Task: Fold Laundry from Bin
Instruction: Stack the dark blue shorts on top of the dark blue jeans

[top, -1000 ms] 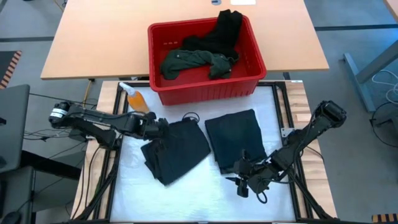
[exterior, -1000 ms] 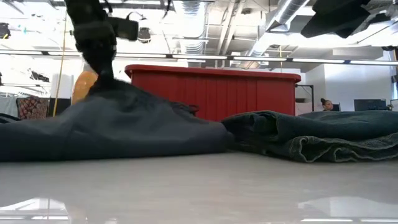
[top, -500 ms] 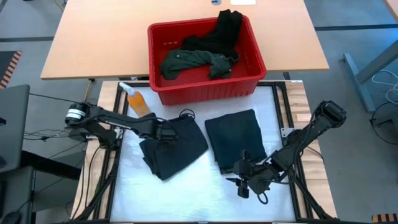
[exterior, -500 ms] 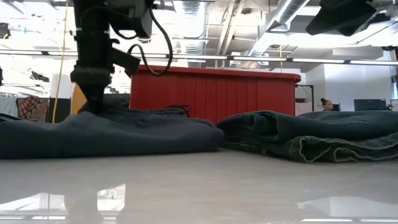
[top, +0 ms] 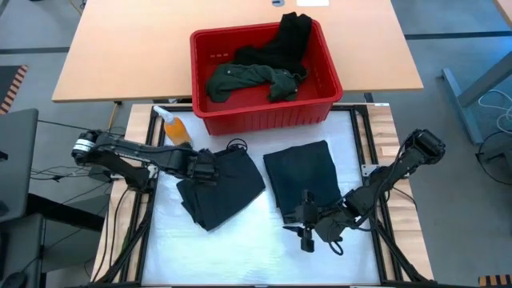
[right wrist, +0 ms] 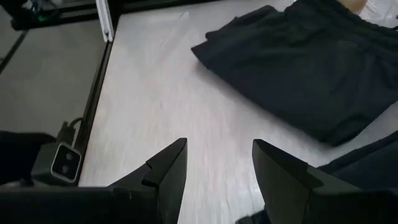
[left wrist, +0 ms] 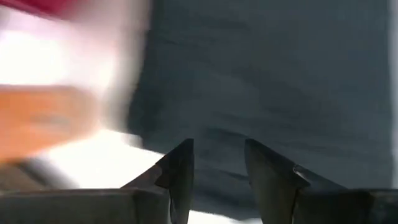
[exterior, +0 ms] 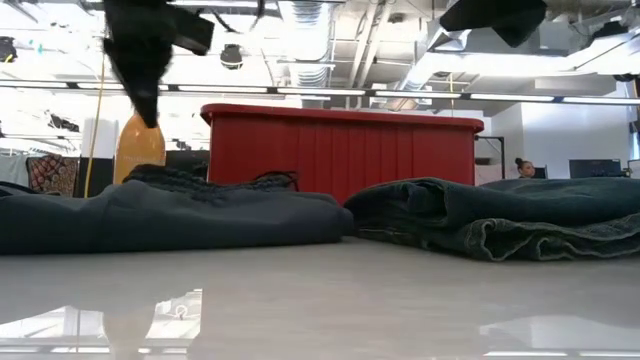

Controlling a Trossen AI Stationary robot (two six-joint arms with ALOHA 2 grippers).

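Two folded dark garments lie flat on the white table: one at the left (top: 228, 192) and one at the right (top: 304, 176). The red bin (top: 264, 120) stands at the far edge; a dark green shirt (top: 244, 78) lies inside it and a black piece (top: 288, 40) drapes over its far rim. My left gripper (top: 210, 166) hangs open just above the left garment's far left corner (left wrist: 280, 74), clear of the cloth, as the low view (exterior: 140, 70) shows. My right gripper (top: 302, 232) stands open over bare table by the right garment's near edge.
An orange bottle (top: 174, 126) stands at the far left beside the bin, close to my left arm. A wooden table (top: 120, 48) lies beyond the bin. Bare white table surface (right wrist: 161, 93) stretches along the near edge in front of both garments.
My left gripper pushed the left garment's raised far corner down, then opened, let go and rose clear of it. That corner, lifted a second ago, now lies flat on the rest of the garment.
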